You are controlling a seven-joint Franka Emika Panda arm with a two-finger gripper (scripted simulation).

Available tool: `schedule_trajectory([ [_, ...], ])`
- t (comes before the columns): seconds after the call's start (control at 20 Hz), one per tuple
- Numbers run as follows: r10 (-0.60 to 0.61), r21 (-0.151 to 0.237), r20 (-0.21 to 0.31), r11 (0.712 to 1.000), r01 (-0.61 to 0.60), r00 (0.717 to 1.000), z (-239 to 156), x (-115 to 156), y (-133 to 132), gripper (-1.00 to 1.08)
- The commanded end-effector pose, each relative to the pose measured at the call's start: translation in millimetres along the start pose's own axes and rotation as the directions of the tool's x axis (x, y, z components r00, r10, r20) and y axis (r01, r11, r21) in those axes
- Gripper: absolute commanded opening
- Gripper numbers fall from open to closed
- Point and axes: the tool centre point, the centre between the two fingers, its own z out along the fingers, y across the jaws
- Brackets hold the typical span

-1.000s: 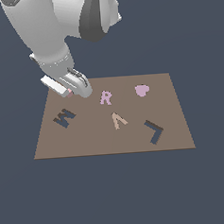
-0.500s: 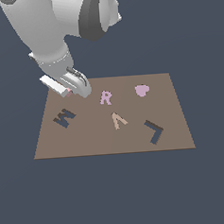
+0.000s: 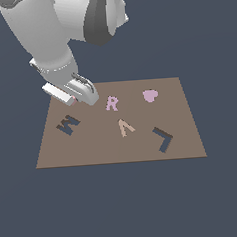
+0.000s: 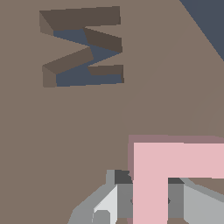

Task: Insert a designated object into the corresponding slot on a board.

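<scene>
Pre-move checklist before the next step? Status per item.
1. Pink L block between the fingers: ok, its stem runs between them in the wrist view.
2. Gripper clamped on it: cannot tell.
3. Block lifted off the board: cannot tell.
4. L slot free: ok, empty, at the board's near edge toward the exterior view's right.
5. Wrong hole avoided: ok, M recess lies apart from the block.
6. Path over the lilac R: cannot tell, clearance unknown.
</scene>
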Motion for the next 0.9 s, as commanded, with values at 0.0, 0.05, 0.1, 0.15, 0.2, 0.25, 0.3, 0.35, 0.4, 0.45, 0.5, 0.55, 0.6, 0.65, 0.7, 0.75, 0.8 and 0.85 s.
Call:
schedule_trajectory([
  [0.0,-0.038,0.000,0.000,0.999,0.038,0.999,-0.4,5.5,-6.8,-1.00],
  [0.05,-0.058,0.000,0.000,0.998,0.058,0.998,-0.5,8.1,-10.3,-1.00],
  [0.1,-0.079,0.000,0.000,0.997,0.079,0.997,-0.6,11.0,-14.1,-1.00],
  [0.15,-0.103,0.000,0.000,0.995,0.103,0.995,-0.8,14.0,-18.4,-1.00],
  [0.2,-0.128,0.000,0.000,0.992,0.128,0.992,-0.9,17.1,-23.2,-1.00],
  [0.25,-0.155,0.000,-0.001,0.988,0.155,0.988,-1.0,20.3,-28.4,-1.00],
  [0.3,-0.184,0.000,-0.001,0.983,0.184,0.983,-1.2,23.7,-34.1,-1.00],
  [0.35,-0.215,0.000,-0.001,0.977,0.215,0.977,-1.4,27.0,-40.3,-1.00],
  [0.4,-0.248,0.000,-0.001,0.969,0.248,0.969,-1.5,30.4,-47.1,-1.00],
  [0.45,-0.282,0.000,-0.001,0.959,0.282,0.959,-1.7,33.8,-54.4,-1.00],
  [0.5,-0.319,0.000,-0.001,0.948,0.319,0.948,-1.9,37.0,-62.4,-1.00],
  [0.55,-0.357,0.000,-0.001,0.934,0.357,0.934,-2.2,40.2,-71.0,-1.00],
  [0.6,-0.397,0.000,-0.001,0.918,0.397,0.918,-2.4,43.1,-80.2,-1.00],
  [0.65,-0.439,0.000,-0.001,0.899,0.439,0.899,-2.6,45.7,-90.2,-1.00],
  [0.7,-0.481,0.000,-0.001,0.877,0.481,0.877,-2.9,48.0,-100.7,-1.00],
  [0.75,-0.522,0.000,-0.001,0.853,0.522,0.853,-3.1,49.8,-111.3,-1.00],
  [0.8,-0.561,0.000,-0.001,0.828,0.561,0.828,-3.3,51.0,-121.8,-1.00],
  [0.85,-0.598,0.000,-0.001,0.801,0.598,0.801,-3.6,51.7,-132.1,-1.00],
])
